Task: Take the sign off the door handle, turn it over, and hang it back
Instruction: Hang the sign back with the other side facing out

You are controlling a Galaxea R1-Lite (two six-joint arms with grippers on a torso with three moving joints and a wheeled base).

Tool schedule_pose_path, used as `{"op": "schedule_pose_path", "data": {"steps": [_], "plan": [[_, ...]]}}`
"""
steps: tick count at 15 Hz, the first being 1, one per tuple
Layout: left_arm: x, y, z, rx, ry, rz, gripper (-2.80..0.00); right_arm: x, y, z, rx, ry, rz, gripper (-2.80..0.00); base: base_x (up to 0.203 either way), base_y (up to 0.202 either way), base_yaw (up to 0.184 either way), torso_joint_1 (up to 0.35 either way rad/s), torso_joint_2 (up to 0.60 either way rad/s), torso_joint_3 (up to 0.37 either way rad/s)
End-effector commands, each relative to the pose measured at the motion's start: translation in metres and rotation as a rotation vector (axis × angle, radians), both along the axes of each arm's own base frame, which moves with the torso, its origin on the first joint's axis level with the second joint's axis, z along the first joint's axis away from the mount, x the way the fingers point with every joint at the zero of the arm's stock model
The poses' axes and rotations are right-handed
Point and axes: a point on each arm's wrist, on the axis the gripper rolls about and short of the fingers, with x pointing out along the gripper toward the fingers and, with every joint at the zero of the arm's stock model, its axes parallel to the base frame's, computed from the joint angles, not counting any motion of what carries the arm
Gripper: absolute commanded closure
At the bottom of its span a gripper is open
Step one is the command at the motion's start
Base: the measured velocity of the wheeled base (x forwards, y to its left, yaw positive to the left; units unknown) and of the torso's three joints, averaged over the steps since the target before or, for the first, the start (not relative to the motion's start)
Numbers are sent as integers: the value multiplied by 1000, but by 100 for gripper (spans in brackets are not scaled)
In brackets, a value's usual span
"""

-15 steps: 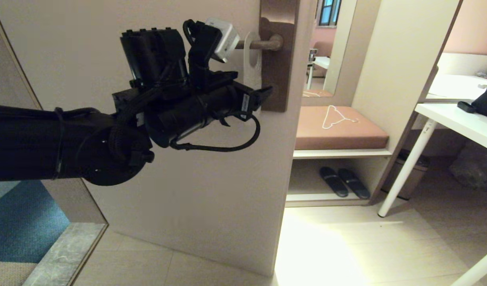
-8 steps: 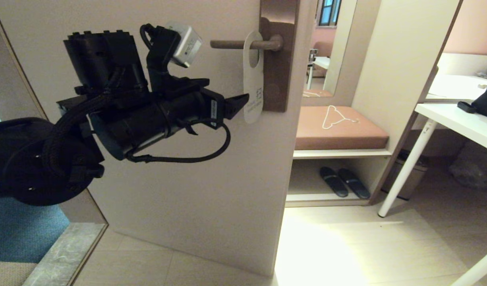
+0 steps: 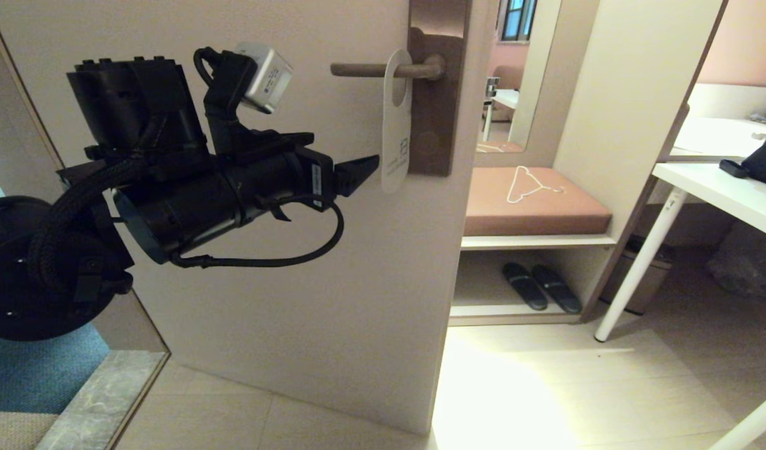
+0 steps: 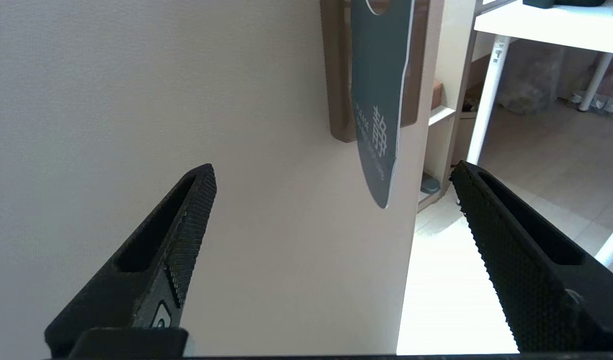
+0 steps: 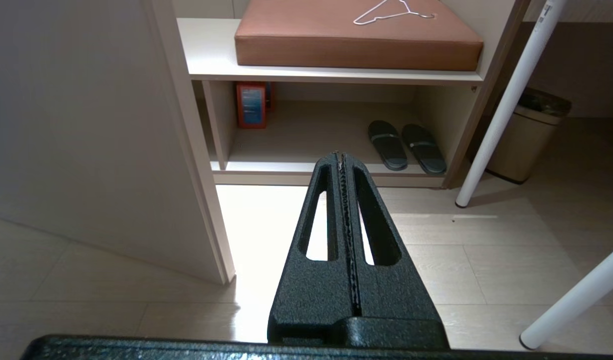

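The sign (image 3: 397,125) hanging on the door handle (image 3: 383,69) carries small printed lines and a square emblem near its lower end, but no word is readable. The same print on its blue side (image 4: 379,100) is also too small to read.

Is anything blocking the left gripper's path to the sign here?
Nothing visible. The left gripper is open and short of the sign, which hangs free on the door handle; only bare door lies behind the gap.
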Motion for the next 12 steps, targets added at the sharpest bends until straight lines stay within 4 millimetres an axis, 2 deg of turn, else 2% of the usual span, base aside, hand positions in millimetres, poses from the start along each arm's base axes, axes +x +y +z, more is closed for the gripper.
{"op": "schedule_pose_path", "data": {"steps": [1, 9, 10, 12], "plan": [[1, -1, -2, 3, 1, -1, -280, 0, 0, 0, 0, -1, 0, 0, 0, 0, 0, 0, 0, 0], [4, -3, -5, 9, 9, -21, -280, 0, 0, 0, 0, 1, 0, 0, 0, 0, 0, 0, 0, 0], [4, -3, -5, 9, 9, -21, 0, 0, 0, 0, 0, 1, 0, 0, 0, 0, 0, 0, 0, 0], [5, -4, -6, 12, 10, -21, 0, 0, 0, 0, 0, 1, 0, 0, 0, 0, 0, 0, 0, 0]]}}
